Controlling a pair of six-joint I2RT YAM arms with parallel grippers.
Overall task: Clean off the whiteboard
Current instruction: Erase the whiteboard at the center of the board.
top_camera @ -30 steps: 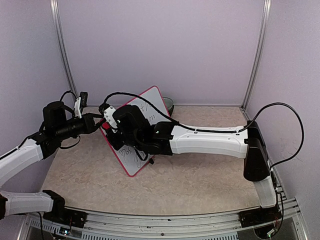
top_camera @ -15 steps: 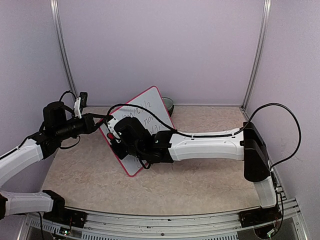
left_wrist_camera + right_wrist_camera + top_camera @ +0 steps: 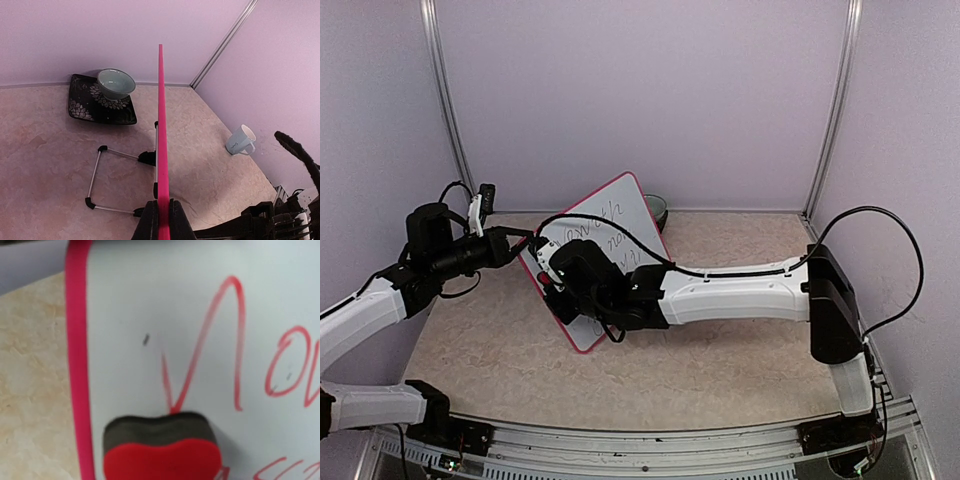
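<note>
Eraser [image 3: 162, 455] against whiteboard [image 3: 200, 315] (bowl [image 3: 116, 83] behind)

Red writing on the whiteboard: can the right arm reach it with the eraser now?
Probably yes: the eraser lies on the whiteboard face, touching the red writing, nothing between.

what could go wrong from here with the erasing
The left gripper pinches only the thin pink edge of the whiteboard; the eraser pressed on by the right gripper might twist it or slip it loose.
If it tips back, the bowl sits just behind.
The eraser is close to the frame, so a stroke could run off the edge and miss the red writing.
</note>
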